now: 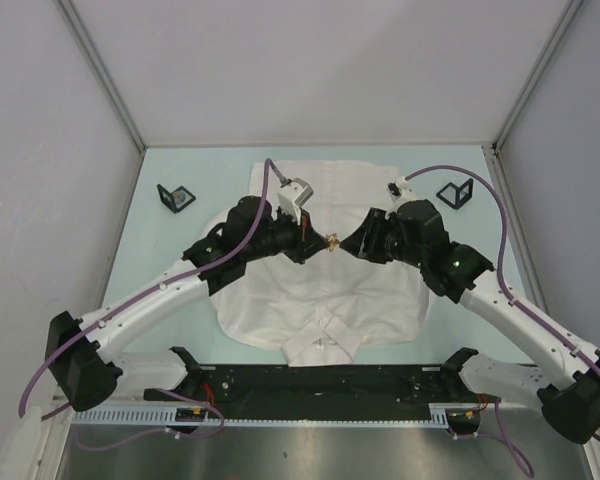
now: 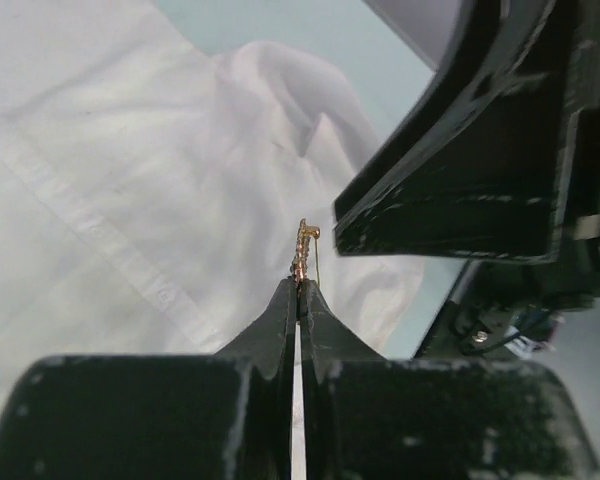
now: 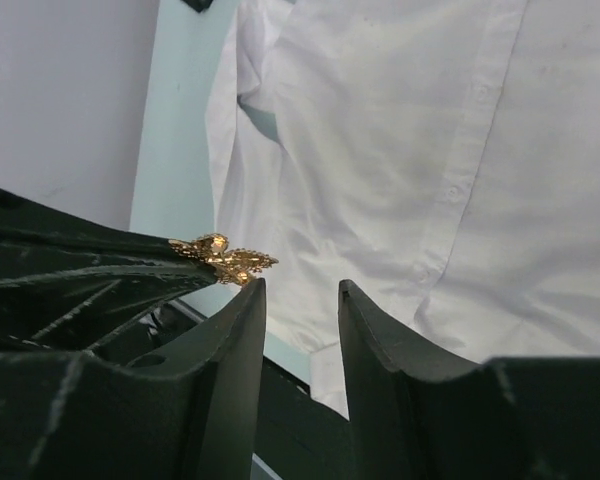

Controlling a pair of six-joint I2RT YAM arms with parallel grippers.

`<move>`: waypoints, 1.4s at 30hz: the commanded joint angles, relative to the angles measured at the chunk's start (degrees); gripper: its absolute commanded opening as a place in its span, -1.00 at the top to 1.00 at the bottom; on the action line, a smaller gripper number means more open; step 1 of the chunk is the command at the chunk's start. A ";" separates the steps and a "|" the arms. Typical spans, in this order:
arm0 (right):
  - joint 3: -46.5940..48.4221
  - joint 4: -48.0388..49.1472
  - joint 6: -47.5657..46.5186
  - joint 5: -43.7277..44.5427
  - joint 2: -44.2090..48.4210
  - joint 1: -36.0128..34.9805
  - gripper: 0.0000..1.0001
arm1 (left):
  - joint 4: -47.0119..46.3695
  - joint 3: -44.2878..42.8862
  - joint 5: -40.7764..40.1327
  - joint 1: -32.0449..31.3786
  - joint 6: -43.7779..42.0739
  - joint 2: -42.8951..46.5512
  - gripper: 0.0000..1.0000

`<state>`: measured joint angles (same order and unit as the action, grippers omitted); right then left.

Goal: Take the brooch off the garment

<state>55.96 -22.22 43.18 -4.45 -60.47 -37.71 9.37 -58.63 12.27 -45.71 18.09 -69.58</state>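
The left gripper [image 2: 298,290] is pinching the gold brooch [image 2: 302,250] tight at its fingertips, apparently lifted clear of the white garment [image 2: 100,180] lying flat below, while the right gripper [image 3: 300,288], jaws apart, is hovering just beside it, likely needing a careful close on it.

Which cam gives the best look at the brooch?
Right wrist: the brooch shows broadside and close, its gold detail sharp. Left wrist sees it edge-on, a thin gold strip pinched in the shut left gripper. Top external gives only a tiny gold speck.
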 commanded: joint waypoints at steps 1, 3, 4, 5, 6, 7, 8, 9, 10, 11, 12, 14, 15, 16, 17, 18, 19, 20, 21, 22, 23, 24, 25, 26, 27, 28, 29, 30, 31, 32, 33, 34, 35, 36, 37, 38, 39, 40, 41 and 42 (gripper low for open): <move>1.78 0.34 -10.20 -4.07 2.71 -0.35 0.25 | -7.14 0.53 14.04 0.97 4.75 1.64 0.99; 1.78 -0.98 -15.11 -5.83 4.56 -0.08 0.27 | -9.01 1.41 17.94 1.33 8.88 1.38 1.00; 1.78 -1.51 -16.27 -7.92 6.40 0.18 0.31 | -10.75 1.68 20.14 1.76 9.85 1.47 0.99; 1.52 -1.95 -17.50 -9.42 7.37 0.88 0.32 | -11.73 1.85 23.64 2.03 11.69 1.38 0.99; 1.43 -2.21 -19.25 -11.00 8.25 1.15 0.32 | -12.96 2.90 25.50 2.21 12.58 1.47 0.99; 1.43 -2.65 -20.06 -13.63 8.96 1.50 0.34 | -15.49 3.52 26.74 2.56 13.37 1.90 0.99; 1.51 -2.92 -20.67 -14.79 10.79 1.94 0.36 | -16.56 4.05 29.01 2.73 14.68 2.08 0.99; 1.17 -3.18 -21.11 -15.76 11.59 2.12 0.38 | -17.44 4.92 29.64 2.74 15.22 2.26 0.99; 1.16 -3.18 -21.64 -17.77 12.56 2.38 0.39 | -18.76 5.37 30.35 2.82 15.66 2.52 0.99; 0.99 -3.10 -21.91 -19.01 13.78 2.64 0.40 | -19.12 5.54 31.05 2.82 16.01 2.61 1.00; 0.81 -2.57 -22.00 -20.32 14.41 2.91 0.40 | -19.38 5.98 31.93 2.82 16.19 2.87 1.00; 0.64 -2.57 -22.08 -22.27 15.20 3.17 0.42 | -20.44 6.60 32.46 2.82 17.24 3.74 0.99; 0.46 -2.92 -22.08 -22.62 15.73 3.26 0.41 | -20.87 7.12 32.64 2.82 17.59 4.10 0.99; 0.29 -2.83 -22.08 -24.01 15.90 3.26 0.42 | -21.31 7.30 32.64 2.82 17.94 4.36 0.99; 0.02 -2.66 -21.91 -24.81 15.99 3.26 0.41 | -21.49 7.48 32.73 2.82 18.38 4.89 0.99; -0.33 -2.39 -21.82 -25.17 16.52 3.26 0.41 | -22.19 7.65 32.81 2.82 18.56 5.24 0.99; -0.94 -2.30 -21.65 -26.13 16.78 3.26 0.42 | -22.55 7.83 33.34 2.82 19.00 5.42 0.99; -1.29 -2.04 -21.21 -26.75 16.87 3.26 0.42 | -22.81 7.83 33.43 2.82 19.70 5.51 0.99; -1.64 -1.17 -20.77 -28.06 16.96 3.26 0.42 | -23.42 8.00 33.52 2.82 19.97 5.77 0.99; -2.00 -0.64 -20.51 -28.68 17.05 3.26 0.43 | -23.69 8.01 33.61 2.82 20.32 5.86 0.99; -2.70 -0.02 -19.55 -29.03 17.14 3.26 0.43 | -23.95 8.01 33.78 2.82 20.76 5.95 0.99; -2.79 0.94 -19.36 -29.47 17.31 3.26 0.45 | -24.83 8.01 33.87 2.82 21.11 5.86 0.99; -3.05 1.21 -19.10 -29.65 17.40 3.26 0.48 | -25.18 8.09 34.30 2.82 21.46 5.77 0.99; -3.05 1.39 -18.92 -30.00 17.40 3.26 0.49 | -25.53 8.18 34.48 2.82 22.07 5.77 0.99; -3.05 1.82 -18.75 -30.79 17.40 3.17 0.49 | -26.15 8.36 34.40 2.82 22.34 5.42 0.99; -3.05 2.00 -18.48 -31.14 17.66 3.09 0.50 | -26.33 8.44 34.40 2.82 22.69 5.33 0.99; -3.05 2.18 -18.48 -31.32 17.93 3.17 0.50 | -26.50 8.53 34.48 2.82 23.13 5.16 0.99; -3.14 2.27 -18.39 -31.67 18.02 3.17 0.49 | -26.85 8.62 34.57 2.82 23.31 5.16 0.99; -3.23 2.27 -18.31 -31.85 18.19 3.26 0.49 | -27.12 8.71 34.57 2.82 23.83 5.07 0.99; -3.14 2.27 -18.22 -31.76 18.45 3.17 0.49 | -27.47 8.97 34.66 2.82 24.10 5.07 0.99; -3.32 2.44 -18.04 -32.11 18.54 3.17 0.49 | -28.17 9.06 34.66 2.82 24.45 5.07 0.99; -3.32 2.53 -17.95 -32.46 18.54 3.17 0.49 | -28.35 9.06 34.75 2.82 24.71 5.07 0.99; -3.49 2.79 -17.87 -32.64 18.54 3.17 0.50 | -28.70 9.06 34.84 2.82 24.80 4.90 0.99; -3.41 2.97 -17.69 -32.82 18.54 3.17 0.54 | -28.96 9.06 34.92 2.82 24.98 4.98 0.99; -3.49 3.06 -17.60 -32.82 18.54 3.17 0.56 | -29.14 9.06 34.92 2.74 25.24 4.72 0.99; -3.49 3.14 -17.60 -32.73 18.72 3.17 0.56 | -29.32 8.97 35.19 2.74 25.24 4.63 0.99; -3.49 3.23 -17.60 -32.90 18.72 3.09 0.57 | -29.40 8.97 35.28 2.74 25.24 4.54 0.99; -3.49 3.32 -17.60 -32.73 18.89 3.26 0.57 | -29.40 9.06 35.36 2.74 25.24 4.54 0.99; -3.58 3.32 -17.60 -32.73 18.98 3.26 0.58 | -29.40 9.06 35.45 2.74 25.33 4.37 0.99; -3.49 3.32 -17.60 -32.38 19.24 3.17 0.57 | -29.49 9.15 35.63 2.74 25.42 4.28 0.99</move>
<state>52.36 -21.21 25.02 -35.68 -42.48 -34.65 -16.67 -49.89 45.93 -43.20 42.30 -65.25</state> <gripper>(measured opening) 0.216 0.007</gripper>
